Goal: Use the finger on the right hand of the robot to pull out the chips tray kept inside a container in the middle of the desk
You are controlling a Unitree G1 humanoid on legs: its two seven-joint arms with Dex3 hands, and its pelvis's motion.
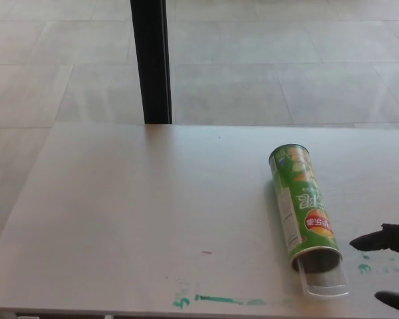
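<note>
A glossy green cylindrical container (302, 203) lay on the matte worktop (133, 219), its clear tray (324, 280) protruding at 6 o'clock. The right hand (394, 266), cut off at frame edge, showed fingers (376, 240) spread, empty.

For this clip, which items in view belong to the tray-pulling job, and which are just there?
Job:
green chips can, lying on its side
clear tray, poking out of its near end
right hand, fingers apart

Just there:
green marker marks on the desk
black post
</note>
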